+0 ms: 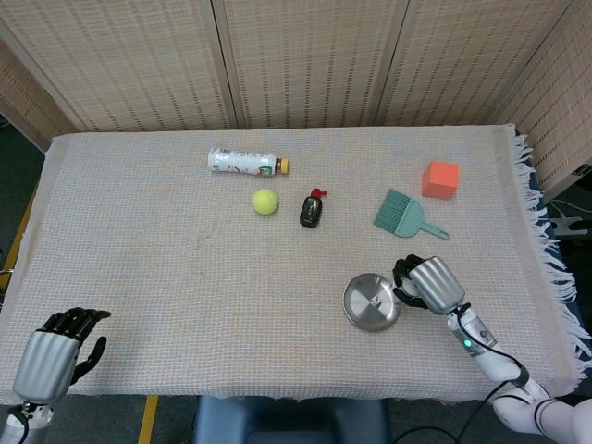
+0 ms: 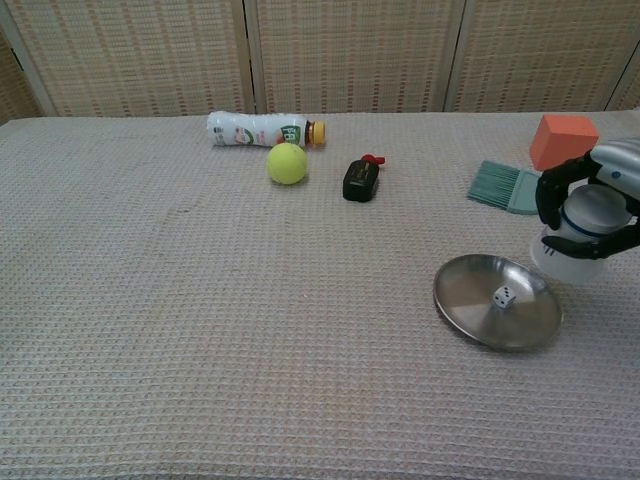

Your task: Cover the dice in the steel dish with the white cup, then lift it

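Observation:
The steel dish (image 2: 475, 300) (image 1: 361, 310) lies on the cloth near the front right. One white die (image 2: 504, 296) (image 1: 376, 301) sits uncovered in it. My right hand (image 2: 590, 205) (image 1: 431, 284) holds the white cup (image 2: 583, 240), mouth down, raised just to the right of the dish and clear of it. In the head view the hand hides most of the cup. My left hand (image 1: 51, 353) hangs off the table's front left corner, fingers curled, holding nothing.
Further back lie a green brush (image 2: 505, 184), an orange block (image 2: 563, 141), a black and red object (image 2: 361, 179), a yellow-green ball (image 2: 287, 162) and a toppled white bottle (image 2: 260, 129). The table's fringed right edge (image 1: 546, 240) is close to the right hand.

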